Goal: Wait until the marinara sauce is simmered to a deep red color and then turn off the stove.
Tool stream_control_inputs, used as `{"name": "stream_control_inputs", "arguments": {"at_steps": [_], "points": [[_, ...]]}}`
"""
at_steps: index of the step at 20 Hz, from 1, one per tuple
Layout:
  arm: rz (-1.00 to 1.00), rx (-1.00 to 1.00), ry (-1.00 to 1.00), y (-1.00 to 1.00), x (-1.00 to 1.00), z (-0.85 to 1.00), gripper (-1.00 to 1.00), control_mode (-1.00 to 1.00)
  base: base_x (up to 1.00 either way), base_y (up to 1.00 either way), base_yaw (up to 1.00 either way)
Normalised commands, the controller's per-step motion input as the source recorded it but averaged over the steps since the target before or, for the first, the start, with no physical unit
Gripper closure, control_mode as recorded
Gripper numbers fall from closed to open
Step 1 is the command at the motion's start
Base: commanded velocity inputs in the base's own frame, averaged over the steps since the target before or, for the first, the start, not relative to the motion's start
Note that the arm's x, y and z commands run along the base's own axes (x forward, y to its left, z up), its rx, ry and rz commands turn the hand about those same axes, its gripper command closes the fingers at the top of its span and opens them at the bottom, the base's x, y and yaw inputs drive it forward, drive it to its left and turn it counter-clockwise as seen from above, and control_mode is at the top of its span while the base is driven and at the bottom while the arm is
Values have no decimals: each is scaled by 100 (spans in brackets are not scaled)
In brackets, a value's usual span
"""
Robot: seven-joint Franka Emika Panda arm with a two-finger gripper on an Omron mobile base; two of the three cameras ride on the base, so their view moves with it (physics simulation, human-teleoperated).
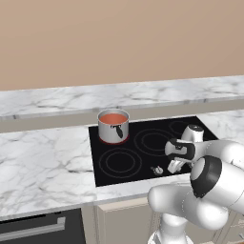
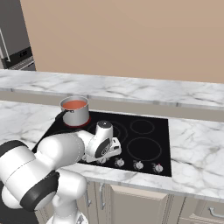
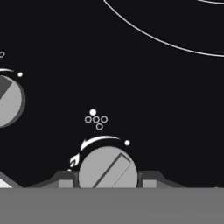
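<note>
The marble tabletop [image 1: 43, 157] carried the black glass stove [image 1: 143, 152], set into it ahead of the arm. On the stove's rear left burner stood a small steel saucepan [image 1: 113, 127], and the marinara sauce [image 1: 113, 118] filled it as an orange-red disc. The hand [image 3: 107, 181] was low over the stove's front edge, at the row of knobs. Its fingertips [image 3: 65, 179] sat on either side of one silver knob [image 3: 107, 168], closed on it.
</note>
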Motion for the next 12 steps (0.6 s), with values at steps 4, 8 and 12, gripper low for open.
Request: {"name": "stream_control_inputs", "arguments": {"at_steps": [4,8,12], "points": [[0,0,0,0,0,0,100,-100,0,0,0],[0,0,0,0,0,0,100,-100,0,0,0],[0,0,0,0,0,0,100,-100,0,0,0]]}}
